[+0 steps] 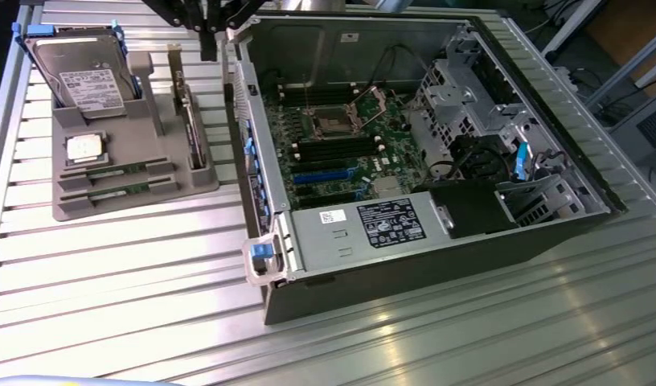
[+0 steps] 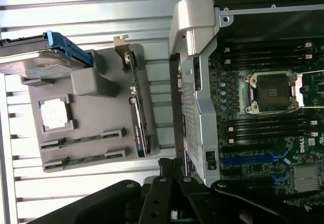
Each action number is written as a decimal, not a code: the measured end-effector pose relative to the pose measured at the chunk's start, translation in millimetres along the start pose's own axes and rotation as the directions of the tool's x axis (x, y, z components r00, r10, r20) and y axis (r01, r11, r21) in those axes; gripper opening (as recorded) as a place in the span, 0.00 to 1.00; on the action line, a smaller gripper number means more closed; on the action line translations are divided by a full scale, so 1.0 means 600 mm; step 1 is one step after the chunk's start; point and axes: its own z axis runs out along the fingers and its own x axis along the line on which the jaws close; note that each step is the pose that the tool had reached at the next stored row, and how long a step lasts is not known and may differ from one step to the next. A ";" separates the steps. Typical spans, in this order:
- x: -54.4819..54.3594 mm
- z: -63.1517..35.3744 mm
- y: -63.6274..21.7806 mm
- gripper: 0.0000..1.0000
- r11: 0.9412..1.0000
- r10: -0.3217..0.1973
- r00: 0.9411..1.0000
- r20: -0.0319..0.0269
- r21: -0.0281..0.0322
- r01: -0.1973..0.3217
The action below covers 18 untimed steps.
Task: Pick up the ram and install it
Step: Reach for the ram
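Note:
Two ram sticks, thin and green, lie side by side in slots at the front of the grey tray: one ram and its twin. My gripper hangs high above the gap between the tray and the open computer case, well away from both sticks. Its black fingers are shut with nothing between them. Inside the case, the motherboard's empty black memory slots flank the processor socket.
The tray also carries a large silver hard drive, a square silver processor chip and an upright expansion card. The case's side wall rises beside the tray. All stand on a ribbed metal table.

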 end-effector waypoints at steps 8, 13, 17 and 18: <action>0.019 -0.001 -0.001 0.11 1.000 0.000 1.000 0.001 0.000 0.000; 0.033 -0.001 -0.002 0.11 1.000 0.000 1.000 0.002 0.000 0.000; 0.048 -0.002 -0.004 0.11 1.000 0.000 1.000 0.003 0.000 0.000; 0.050 -0.002 -0.004 0.11 1.000 0.000 1.000 0.003 0.000 0.000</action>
